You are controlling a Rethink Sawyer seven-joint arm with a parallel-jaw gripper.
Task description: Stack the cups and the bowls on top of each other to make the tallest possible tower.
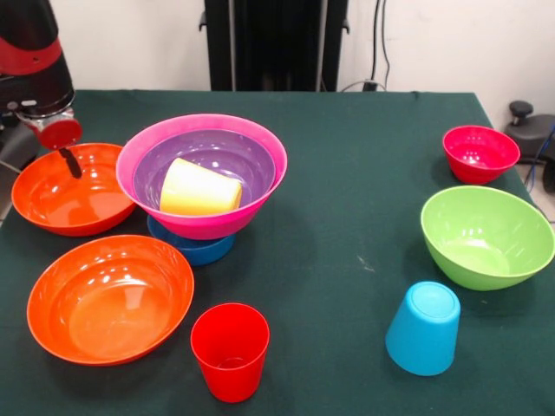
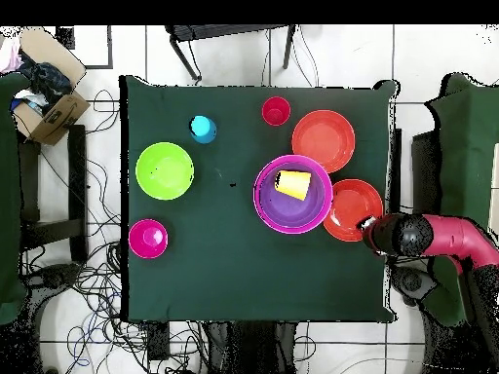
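A magenta bowl (image 1: 202, 221) holds a purple bowl (image 1: 208, 156), and a yellow cup (image 1: 199, 189) lies on its side inside it. This tower (image 2: 292, 195) rests on a small blue bowl (image 1: 195, 249). Two orange bowls (image 1: 110, 297) (image 1: 74, 191) sit beside it. A red cup (image 1: 230, 349) stands upright, and a light blue cup (image 1: 423, 328) stands upside down. The lime green bowl (image 1: 486, 234) and the crimson bowl (image 1: 479, 153) sit apart on the other side. My gripper (image 1: 68, 160) (image 2: 373, 232) hangs over the far orange bowl's rim, holding nothing that I can see.
The dark green table (image 1: 347, 173) ends just beyond the orange bowls on the arm's side. A cardboard box (image 2: 49, 109) sits on the floor off one corner. Cables lie on the floor around the table.
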